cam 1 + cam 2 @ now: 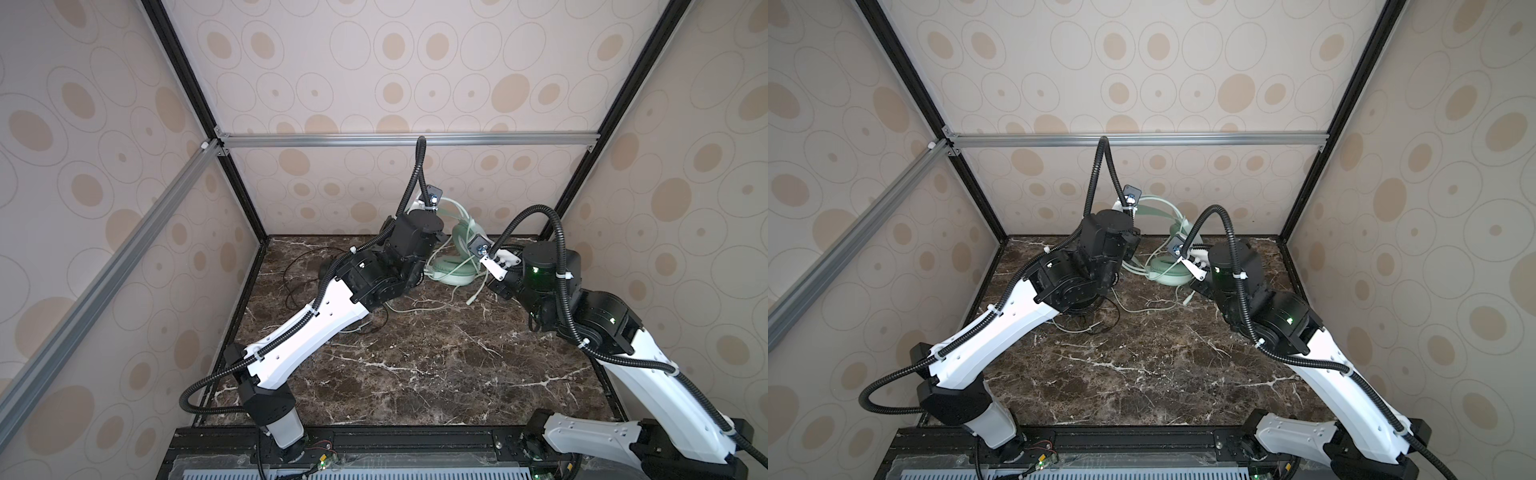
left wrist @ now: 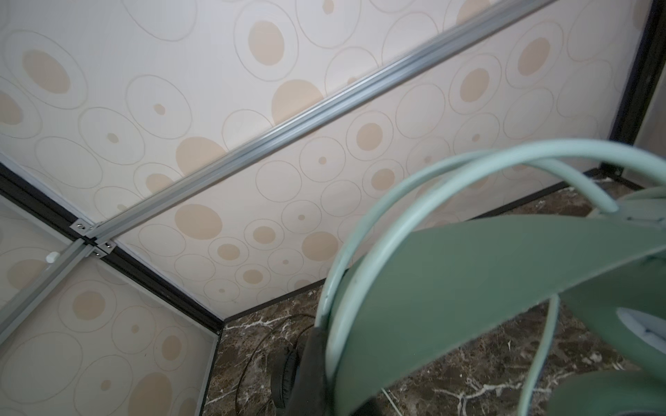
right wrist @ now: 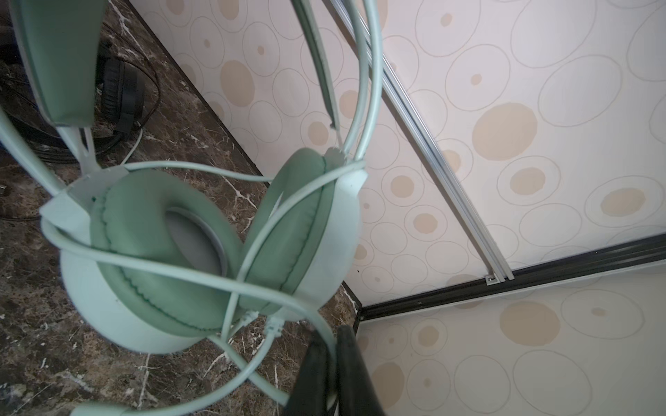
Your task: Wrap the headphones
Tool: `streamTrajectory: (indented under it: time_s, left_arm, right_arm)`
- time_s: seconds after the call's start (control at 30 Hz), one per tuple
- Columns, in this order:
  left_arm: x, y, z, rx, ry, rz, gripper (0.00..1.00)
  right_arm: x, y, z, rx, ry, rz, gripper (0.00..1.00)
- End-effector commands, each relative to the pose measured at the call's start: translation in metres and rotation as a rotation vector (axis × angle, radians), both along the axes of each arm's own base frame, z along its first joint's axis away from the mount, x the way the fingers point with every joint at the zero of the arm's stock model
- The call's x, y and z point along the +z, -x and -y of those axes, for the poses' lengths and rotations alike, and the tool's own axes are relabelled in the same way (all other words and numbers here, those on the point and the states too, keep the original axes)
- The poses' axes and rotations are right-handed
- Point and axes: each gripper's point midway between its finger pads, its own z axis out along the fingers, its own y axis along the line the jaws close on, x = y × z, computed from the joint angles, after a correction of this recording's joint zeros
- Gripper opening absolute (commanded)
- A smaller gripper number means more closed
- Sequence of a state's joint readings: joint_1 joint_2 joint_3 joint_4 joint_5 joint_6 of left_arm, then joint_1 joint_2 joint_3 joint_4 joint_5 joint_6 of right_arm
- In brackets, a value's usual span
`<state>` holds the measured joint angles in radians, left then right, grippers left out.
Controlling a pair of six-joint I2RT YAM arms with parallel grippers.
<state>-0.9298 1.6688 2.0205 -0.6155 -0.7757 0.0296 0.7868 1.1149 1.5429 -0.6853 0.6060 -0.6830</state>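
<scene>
Padded mint-green headphones (image 3: 162, 234) are held at the far middle of the veined marble bench (image 1: 415, 365), their broad headband (image 2: 468, 273) clamped by the left fingers (image 2: 315, 363), the pale cord (image 3: 180, 273) pinched by the right fingers (image 3: 355, 374).

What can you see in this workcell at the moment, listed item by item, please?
mint-green headphones: one, mint green, far middle of the table
pale cord: one, whitish green, crossing the earcups and trailing over the table
black headphones: one, black, far left of the table
black cord: one, thin black, loose loops beside them
table: one, dark brown marble
walls: three, beige with ovals
frame rails: silver, across the walls
arms: two, white and black, reaching from the near edge
left hand: black, shut on the green headband
right hand: black, shut on the pale cord
</scene>
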Motion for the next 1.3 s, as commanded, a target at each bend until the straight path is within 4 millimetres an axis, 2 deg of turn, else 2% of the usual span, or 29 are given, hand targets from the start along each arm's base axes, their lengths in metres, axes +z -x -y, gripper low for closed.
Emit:
streamTrajectory:
  time_s: [0.0,0.27,0.57,0.6,0.63,0.67,0.7,0.77,0.9,1.03,1.2,1.27]
  left_arm:
    - [-0.010,0.000,-0.010,-0.059,0.084,-0.115,0.00]
    - [-0.049,0.005,-0.008,-0.158,0.057,-0.289,0.00]
    - [-0.070,0.008,-0.001,-0.215,0.132,-0.382,0.00]
    - [-0.076,0.008,0.001,-0.230,0.154,-0.415,0.00]
    - [-0.082,0.008,0.001,-0.235,0.171,-0.443,0.00]
    - [-0.088,0.009,0.001,-0.238,0.178,-0.465,0.00]
    - [-0.091,0.010,-0.001,-0.235,0.182,-0.479,0.00]
    - [-0.098,0.011,-0.007,-0.215,0.180,-0.499,0.00]
    - [-0.092,0.012,-0.016,-0.217,0.256,-0.497,0.00]
    - [-0.077,0.014,-0.020,-0.243,0.379,-0.492,0.00]
    - [-0.051,0.017,-0.027,-0.264,0.494,-0.466,0.00]
    - [-0.041,0.020,-0.027,-0.278,0.518,-0.455,0.00]
  right_arm:
    - [0.008,-0.006,0.000,-0.002,0.096,0.065,0.10]
    - [0.006,-0.006,-0.023,0.119,0.111,0.049,0.13]
    - [0.006,0.000,-0.043,0.190,0.045,0.008,0.12]
    - [0.007,0.001,-0.042,0.189,0.022,-0.001,0.14]
    - [0.008,0.004,-0.042,0.191,-0.015,-0.006,0.22]
    - [0.009,0.007,-0.043,0.197,-0.056,-0.017,0.34]
    - [0.009,0.011,-0.042,0.205,-0.084,-0.028,0.41]
    - [0.010,0.017,-0.039,0.202,-0.144,-0.045,0.47]
    - [0.016,0.024,-0.024,0.166,-0.268,-0.044,0.62]
    - [0.020,0.026,0.003,0.109,-0.453,-0.039,0.74]
    - [-0.002,0.014,0.035,-0.004,-0.636,-0.073,0.83]
    - [-0.012,0.010,0.040,-0.016,-0.702,-0.103,0.85]
